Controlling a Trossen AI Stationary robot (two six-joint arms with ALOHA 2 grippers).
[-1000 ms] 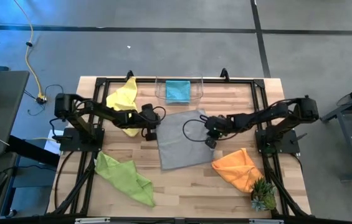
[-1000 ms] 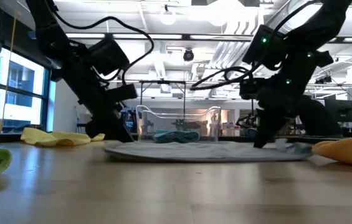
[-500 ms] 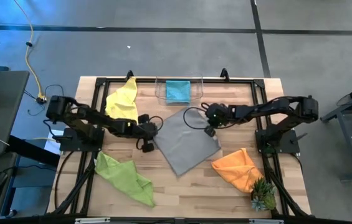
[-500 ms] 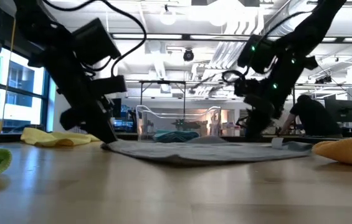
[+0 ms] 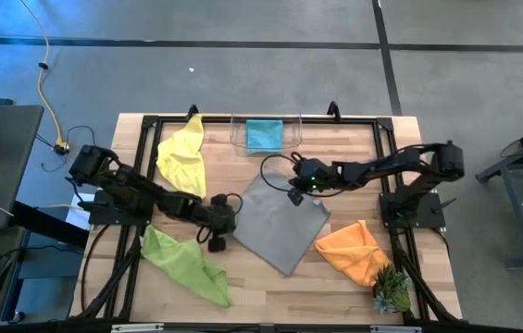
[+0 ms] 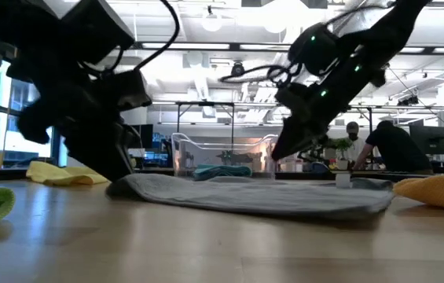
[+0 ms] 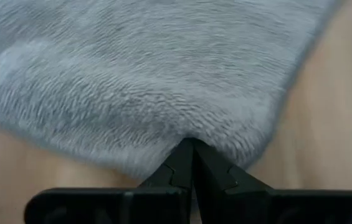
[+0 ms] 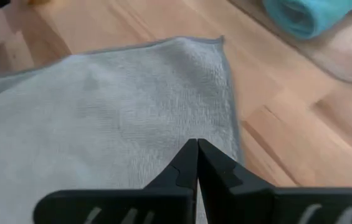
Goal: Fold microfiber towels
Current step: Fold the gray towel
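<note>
Grey towel (image 5: 282,220) has turned diagonal, left tool pinching it, between yellow towel (image 5: 183,154) and orange towel (image 5: 354,248)

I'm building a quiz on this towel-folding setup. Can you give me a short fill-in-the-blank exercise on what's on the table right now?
1. The left gripper is shut on the ____ towel.
2. The towel inside the clear bin is ____.
3. The small plant sits beside the ____ towel.
4. The left gripper lies between the yellow towel and the ____ towel.

Missing words: grey; teal blue; orange; lime green
</note>
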